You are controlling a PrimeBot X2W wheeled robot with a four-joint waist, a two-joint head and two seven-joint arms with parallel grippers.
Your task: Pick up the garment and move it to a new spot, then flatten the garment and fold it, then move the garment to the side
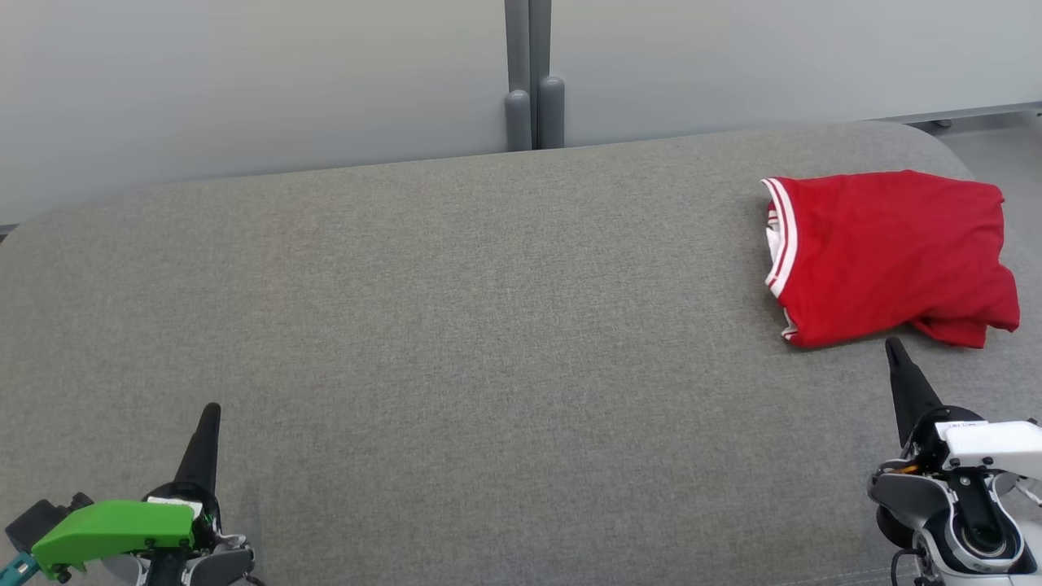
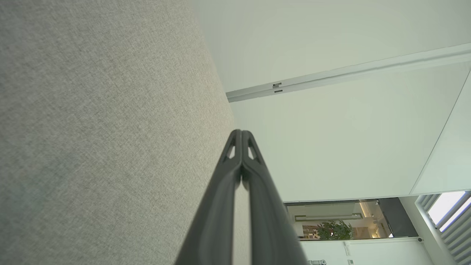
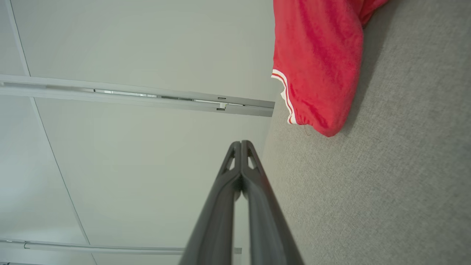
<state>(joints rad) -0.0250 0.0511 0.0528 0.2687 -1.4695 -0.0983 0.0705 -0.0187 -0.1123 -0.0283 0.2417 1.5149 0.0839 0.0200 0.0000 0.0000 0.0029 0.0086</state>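
Observation:
A folded red garment (image 1: 887, 256) with white-striped trim lies at the far right of the grey fabric surface (image 1: 456, 325). In the right wrist view the red garment (image 3: 318, 62) sits ahead of the fingers and off to one side. My right gripper (image 1: 895, 348) is shut and empty, its tip just short of the garment's near edge, apart from it. The same shut pair, my right gripper (image 3: 241, 142), points past the surface's edge. My left gripper (image 1: 212, 409) rests at the lower left, far from the garment, shut with nothing held. In its wrist view my left gripper (image 2: 241, 131) shows both fingers pressed together.
A pale wall (image 1: 244, 81) with a grey vertical post (image 1: 533, 73) stands behind the surface. The surface's rounded right corner (image 1: 936, 138) lies close behind the garment. A wide stretch of bare grey fabric runs between the two grippers.

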